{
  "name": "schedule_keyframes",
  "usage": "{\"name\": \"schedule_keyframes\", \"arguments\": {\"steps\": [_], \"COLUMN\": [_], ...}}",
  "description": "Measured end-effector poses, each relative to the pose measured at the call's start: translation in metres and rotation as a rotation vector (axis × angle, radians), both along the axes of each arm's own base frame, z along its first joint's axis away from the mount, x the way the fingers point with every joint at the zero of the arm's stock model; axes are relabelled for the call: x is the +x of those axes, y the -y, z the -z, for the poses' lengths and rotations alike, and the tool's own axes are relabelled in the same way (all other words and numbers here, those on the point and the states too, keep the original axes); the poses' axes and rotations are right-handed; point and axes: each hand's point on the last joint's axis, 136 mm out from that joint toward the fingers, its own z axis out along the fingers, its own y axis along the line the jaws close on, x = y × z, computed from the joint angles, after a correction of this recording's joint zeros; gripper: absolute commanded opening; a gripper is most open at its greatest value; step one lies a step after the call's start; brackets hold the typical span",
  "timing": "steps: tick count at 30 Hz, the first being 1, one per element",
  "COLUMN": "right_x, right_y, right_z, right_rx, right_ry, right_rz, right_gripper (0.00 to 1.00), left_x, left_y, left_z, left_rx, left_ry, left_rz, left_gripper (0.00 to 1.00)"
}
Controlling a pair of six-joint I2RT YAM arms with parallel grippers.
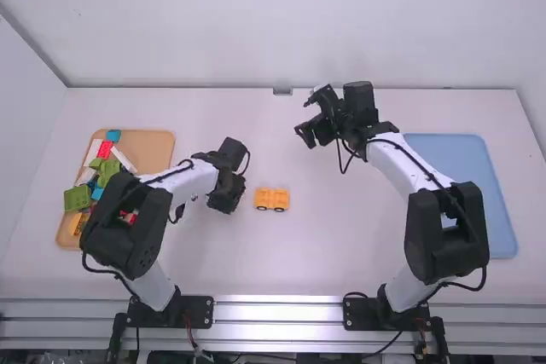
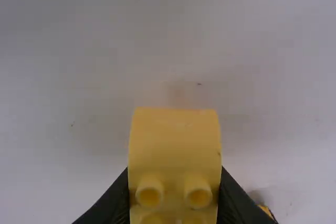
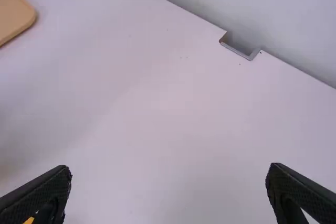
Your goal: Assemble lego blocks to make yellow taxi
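The left arm's fingers (image 2: 113,203) grasp a yellow block (image 2: 175,145) near the yellow car body (image 1: 271,200) on the white tabletop (image 1: 290,266); the block would best be squared above the body, then pressed straight down; the right arm's fingers (image 3: 299,188), parted and empty, could brace it; a blue tray (image 1: 456,149) lies beyond that arm, a pale wall (image 1: 273,23) behind.
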Motion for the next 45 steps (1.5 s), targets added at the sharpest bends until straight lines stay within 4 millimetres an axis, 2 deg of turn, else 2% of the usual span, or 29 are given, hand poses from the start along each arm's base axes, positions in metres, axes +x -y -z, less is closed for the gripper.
{"name": "schedule_keyframes", "arguments": {"steps": [6, 15, 20, 24, 27, 33, 37, 39, 40, 45], "right_x": [0.0, 0.0, 0.0, 0.0, 0.0, 0.0, 0.0, 0.0, 0.0, 0.0], "right_y": [0.0, 0.0, 0.0, 0.0, 0.0, 0.0, 0.0, 0.0, 0.0, 0.001], "right_z": [0.0, 0.0, 0.0, 0.0, 0.0, 0.0, 0.0, 0.0, 0.0, 0.0], "right_rx": [0.0, -0.002, -0.002, -0.001, -0.001, -0.002, -0.003, -0.005, -0.004, -0.008], "right_ry": [0.0, 0.001, 0.002, 0.001, 0.001, 0.001, 0.003, 0.005, 0.005, 0.005], "right_rz": [0.0, -0.002, -0.002, -0.001, -0.001, -0.001, -0.003, -0.005, -0.004, -0.003], "right_gripper": [0.99, 0.99, 0.98, 0.99, 0.99, 0.98, 0.99, 0.99, 0.99, 0.98], "left_x": [0.011, 0.014, 0.013, 0.011, 0.011, 0.01, 0.011, 0.01, 0.008, 0.001], "left_y": [0.006, 0.007, 0.008, 0.011, 0.012, 0.013, 0.013, 0.013, 0.013, 0.018], "left_z": [-0.001, -0.002, -0.002, -0.002, -0.002, -0.003, -0.002, -0.002, -0.002, -0.002], "left_rx": [-0.05, -0.065, -0.079, -0.096, -0.105, -0.108, -0.108, -0.107, -0.107, -0.125], "left_ry": [0.028, 0.038, 0.025, 0.015, 0.009, 0.008, 0.008, 0.004, -0.001, -0.033], "left_rz": [-0.143, -0.189, -0.229, -0.235, -0.24, -0.241, -0.243, -0.244, -0.241, -0.174], "left_gripper": [0.02, 0.02, 0.09, 0.2, 0.4, 0.64, 0.88, 0.96, 1.0, 0.99]}}
